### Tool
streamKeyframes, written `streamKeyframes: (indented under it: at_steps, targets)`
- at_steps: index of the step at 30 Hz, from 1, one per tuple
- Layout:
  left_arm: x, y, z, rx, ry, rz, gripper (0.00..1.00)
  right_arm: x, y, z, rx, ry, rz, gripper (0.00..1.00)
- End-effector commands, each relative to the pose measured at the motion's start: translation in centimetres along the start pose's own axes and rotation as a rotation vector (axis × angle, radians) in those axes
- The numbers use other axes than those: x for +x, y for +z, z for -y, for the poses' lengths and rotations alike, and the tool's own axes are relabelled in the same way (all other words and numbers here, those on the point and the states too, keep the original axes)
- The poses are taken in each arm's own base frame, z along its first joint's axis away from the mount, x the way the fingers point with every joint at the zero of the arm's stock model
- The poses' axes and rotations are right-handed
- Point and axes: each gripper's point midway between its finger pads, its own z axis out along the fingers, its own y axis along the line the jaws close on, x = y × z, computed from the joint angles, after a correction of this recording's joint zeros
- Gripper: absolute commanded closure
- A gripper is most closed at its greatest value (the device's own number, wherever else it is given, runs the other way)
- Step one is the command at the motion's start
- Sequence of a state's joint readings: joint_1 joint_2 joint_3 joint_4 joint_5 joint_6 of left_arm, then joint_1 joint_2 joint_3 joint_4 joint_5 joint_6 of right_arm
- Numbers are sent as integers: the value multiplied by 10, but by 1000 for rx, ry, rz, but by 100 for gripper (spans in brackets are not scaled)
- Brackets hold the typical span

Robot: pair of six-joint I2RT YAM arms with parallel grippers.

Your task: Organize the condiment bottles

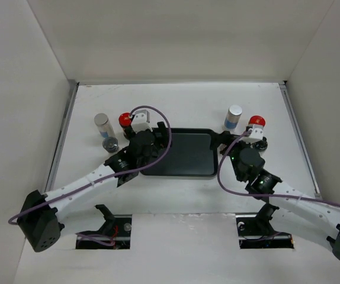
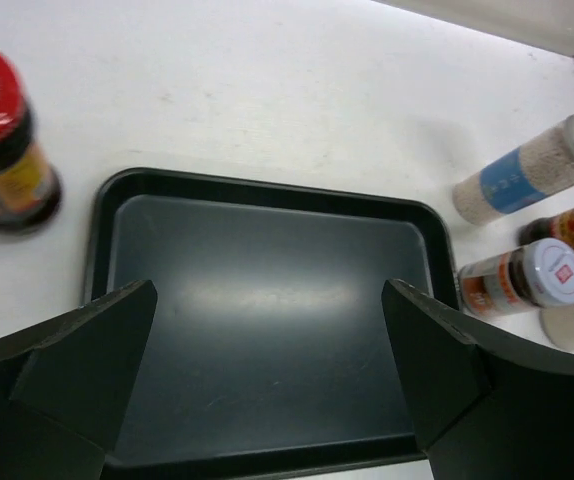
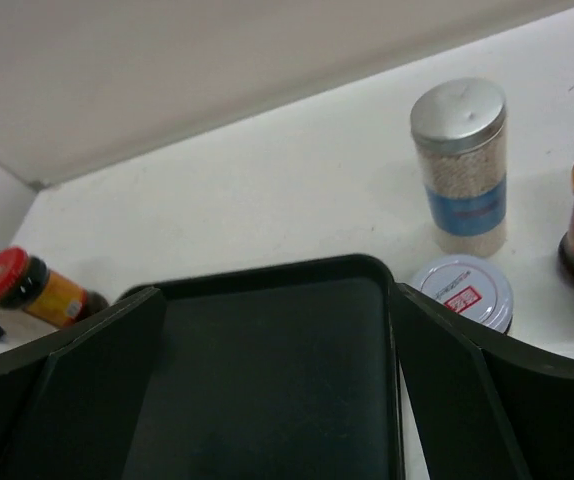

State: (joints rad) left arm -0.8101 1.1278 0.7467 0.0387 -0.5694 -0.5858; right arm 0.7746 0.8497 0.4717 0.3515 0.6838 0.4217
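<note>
Tray point(image 1: 185, 160): flat black rectangular plastic, at the centre of the white counter point(image 1: 176, 100).
Left end effector point(image 2: 267, 300): fingers spread apart, gripping nothing, over the tray's left side.
Right end effector point(image 3: 277, 300): fingers spread apart, gripping nothing, over the tray's right side.
Left group: left red-lidded dark jar point(image 1: 125, 120), white silver-capped cylinder point(image 1: 102, 124) and small grey-lidded jar point(image 1: 109, 144), on the counter left of the tray.
Right group: blue-labelled silver-capped shaker point(image 1: 234, 117), right red-lidded dark jar point(image 1: 256, 123) and brown silver-lidded jar point(image 3: 462, 290), on the counter right of the tray; the last stands just beside the tray's corner.
</note>
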Motion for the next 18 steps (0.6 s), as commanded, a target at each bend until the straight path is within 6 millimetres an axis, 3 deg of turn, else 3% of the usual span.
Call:
streamKeyframes:
  at_steps: [1, 6, 12, 15, 16, 18]
  targets:
    - [-20, -22, -30, -104, 32, 46, 0, 11, -4, -13, -49, -18, -12, 0]
    - [-62, -59, -73, -210, 12, 172, 0, 25, -11, -30, -119, -10, -35, 0]
    - [-99, -99, -141, -487, 23, 303, 0, 45, -22, -53, -217, 6, -84, 1]
    - [-108, -115, -165, -587, 14, 353, 0, 49, -30, -68, -286, 15, -107, 48]
    - [-110, -117, -170, -605, 14, 360, 0, 50, -32, -70, -296, 15, -111, 58]
    - [-111, -117, -175, -612, 28, 349, 0, 55, -32, -72, -297, 4, -126, 65]
